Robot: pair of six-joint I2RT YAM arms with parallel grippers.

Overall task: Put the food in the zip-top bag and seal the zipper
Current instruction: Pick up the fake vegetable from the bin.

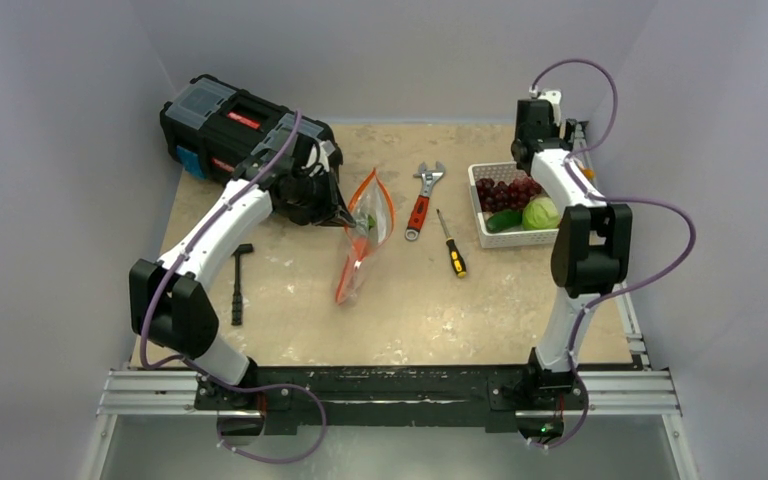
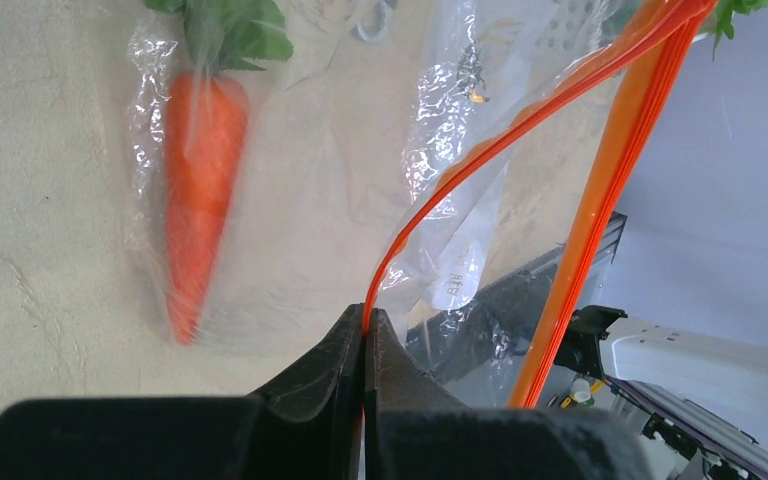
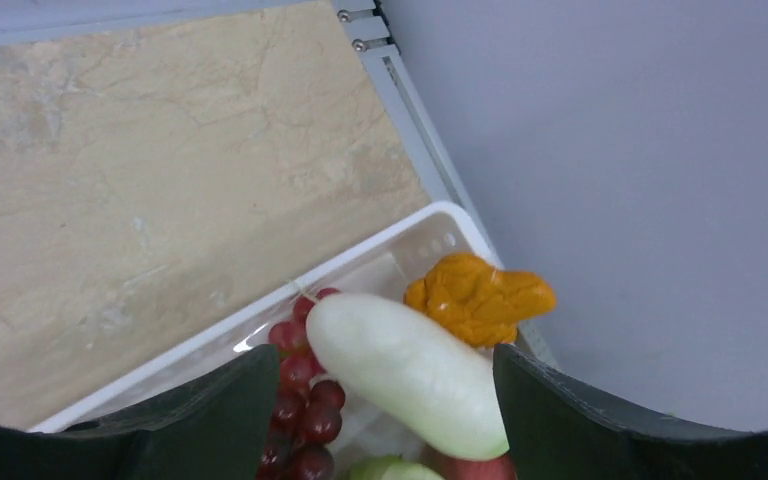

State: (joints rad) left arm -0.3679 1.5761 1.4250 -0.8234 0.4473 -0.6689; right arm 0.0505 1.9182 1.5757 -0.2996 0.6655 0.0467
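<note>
The clear zip-top bag point(image 1: 365, 235) lies mid-table with an orange carrot point(image 2: 200, 190) and leafy greens point(image 1: 368, 222) inside. Its red-orange zipper point(image 2: 480, 150) runs along the open mouth. My left gripper point(image 2: 365, 320) is shut on one strip of the zipper at the bag's upper left and lifts that edge. My right gripper point(image 3: 385, 360) hangs open over the white basket point(image 3: 415, 230), one finger on each side of a white-green radish point(image 3: 410, 370). Beside the radish lie a dark grape bunch point(image 3: 295, 400) and an orange piece point(image 3: 480, 295). A round green cabbage point(image 1: 540, 213) also sits in the basket.
A red-handled wrench point(image 1: 420, 200) and a yellow-black screwdriver point(image 1: 452, 245) lie between the bag and the basket. A black toolbox point(image 1: 230, 125) stands at the back left behind the left arm. A black tool point(image 1: 240, 280) lies near the left edge.
</note>
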